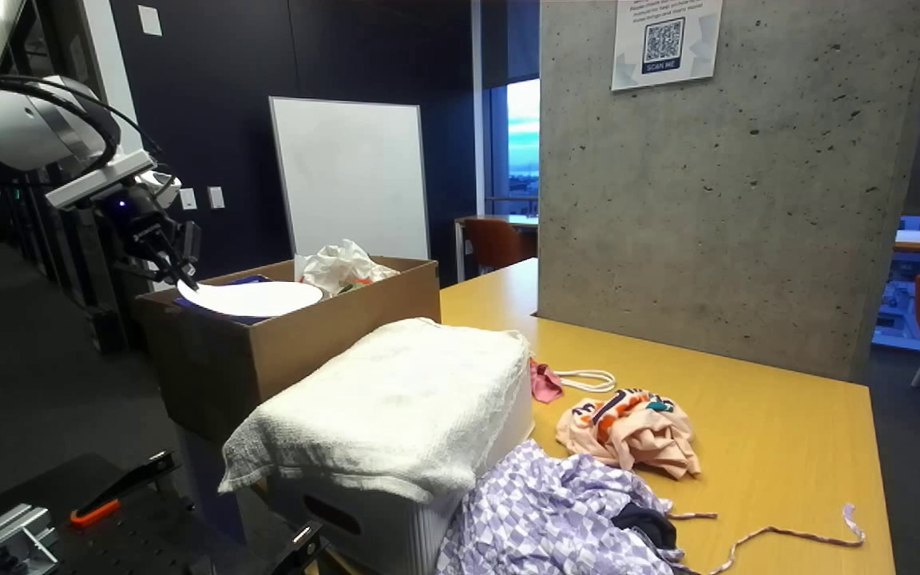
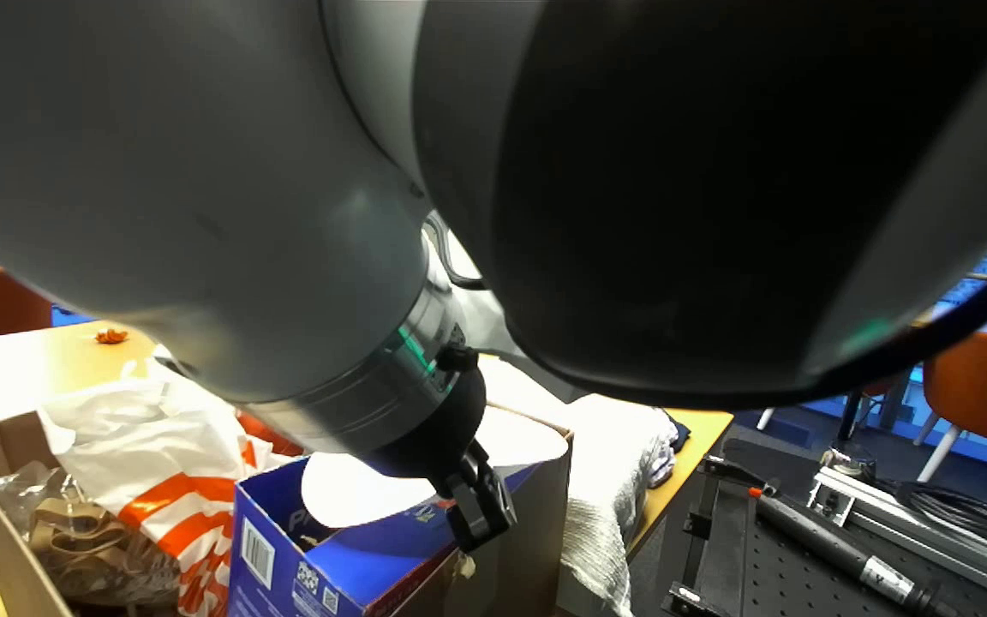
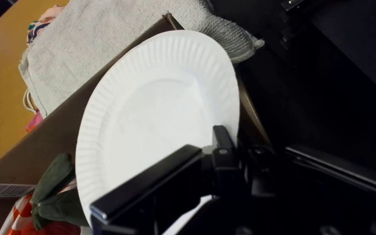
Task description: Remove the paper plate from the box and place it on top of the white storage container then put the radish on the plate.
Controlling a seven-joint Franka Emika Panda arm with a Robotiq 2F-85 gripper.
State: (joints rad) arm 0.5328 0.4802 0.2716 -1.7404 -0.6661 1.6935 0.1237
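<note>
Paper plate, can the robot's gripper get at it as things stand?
Yes, it seems so: the gripper looks closed on the rim of the paper plate, with nothing visible lying on top.

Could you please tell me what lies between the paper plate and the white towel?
In the wrist view, a wall of the cardboard box runs between plate and towel.

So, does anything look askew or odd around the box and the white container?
Yes, mildly. The paper plate curves upward where the gripper pinches its rim, so it isn't flat. The towel drapes askew over the white storage container, one corner hanging past the edge, so the plate might not sit level.
</note>
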